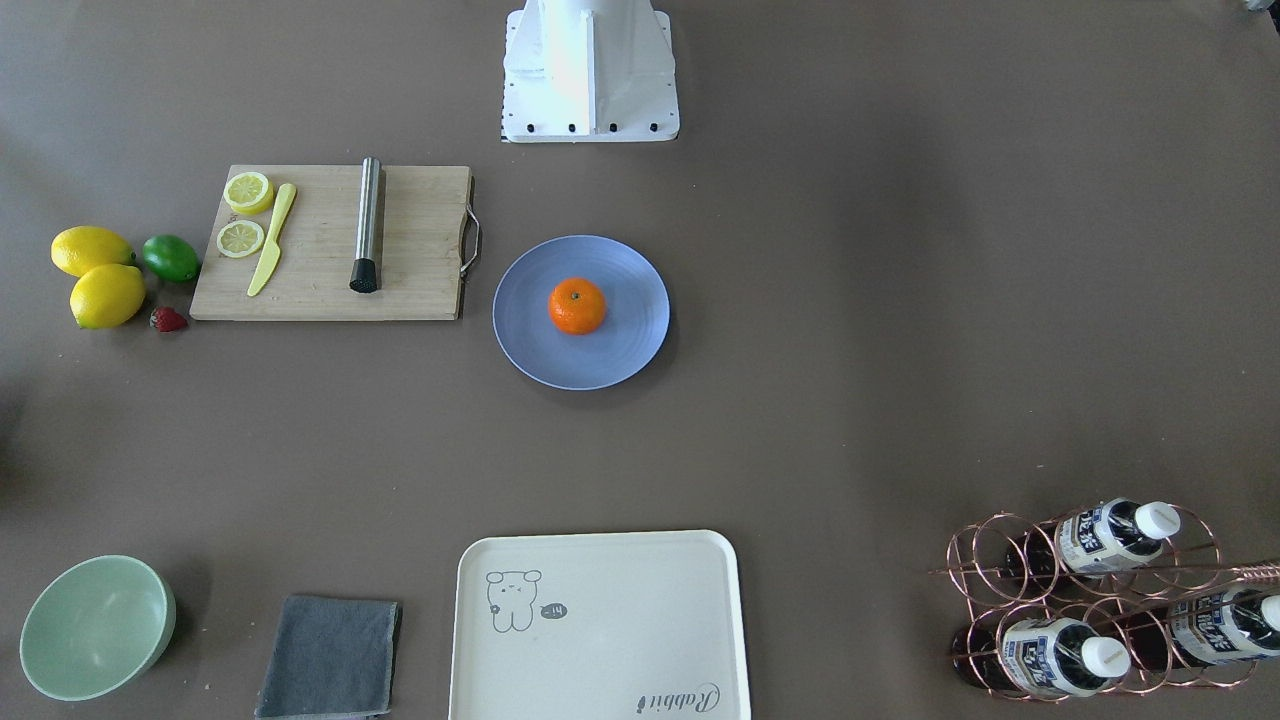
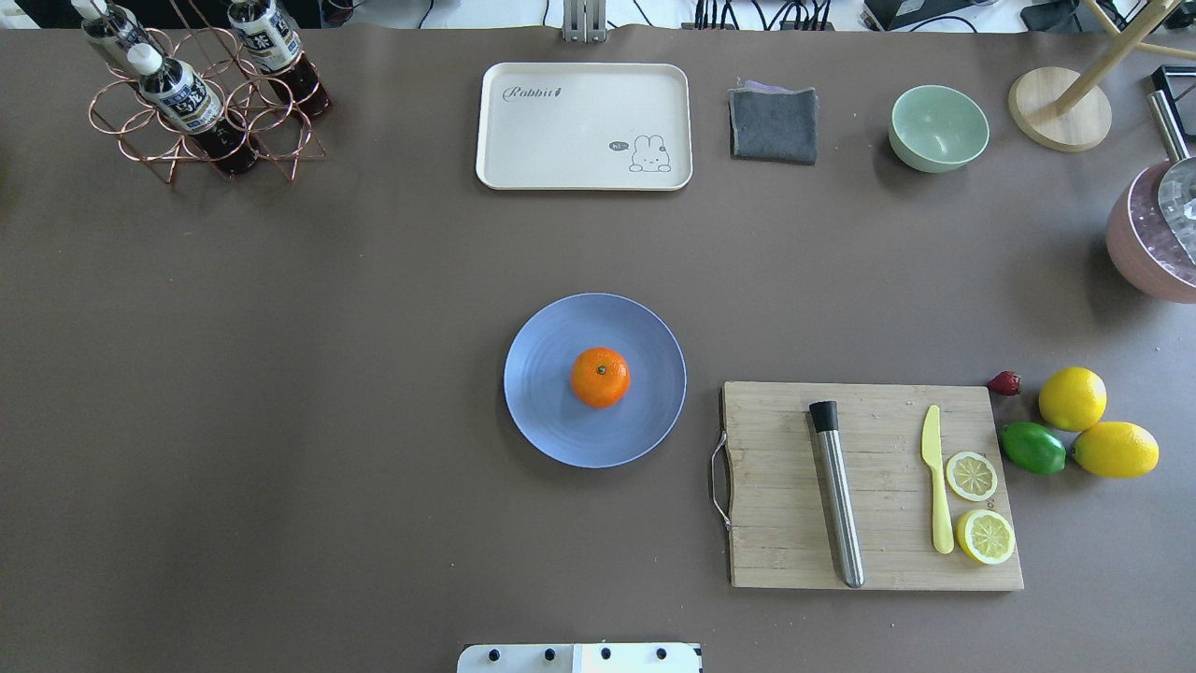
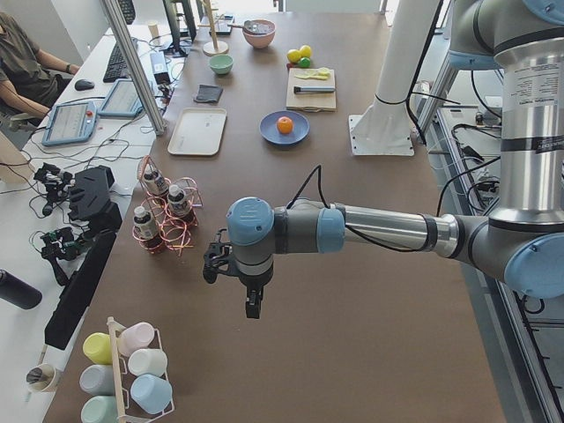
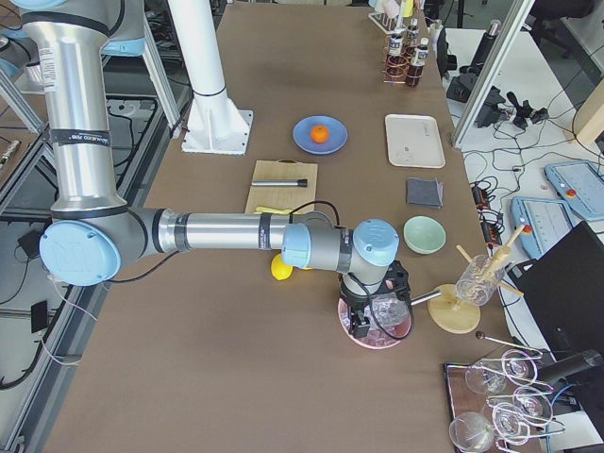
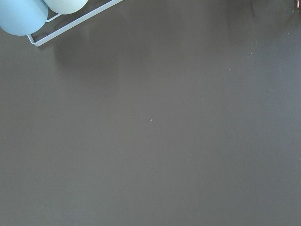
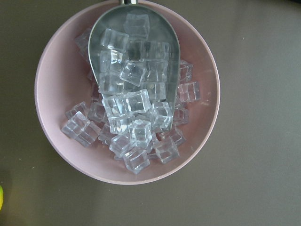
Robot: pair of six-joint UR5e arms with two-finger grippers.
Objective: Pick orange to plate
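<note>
The orange (image 2: pixel 600 377) rests at the middle of the periwinkle plate (image 2: pixel 547 421), stem dot up, near the table's centre; the front view shows the orange (image 1: pixel 577 305) and plate (image 1: pixel 620 350) the same way. No gripper shows in the overhead or front views. In the left side view my left gripper (image 3: pixel 252 308) hangs over bare table far from the plate, past the bottle rack. My right gripper (image 4: pixel 363 326) hovers over a pink bowl at the other end. I cannot tell whether either is open or shut.
A wooden cutting board (image 2: pixel 874 486) with a steel rod, a yellow knife and lemon slices lies right of the plate. Two lemons (image 2: pixel 1073 398), a lime and a strawberry lie beyond it. A cream tray (image 2: pixel 584 126), grey cloth, green bowl (image 2: pixel 938 128) and bottle rack (image 2: pixel 201 93) line the far edge. The pink bowl (image 6: pixel 56 84) holds ice cubes and a scoop.
</note>
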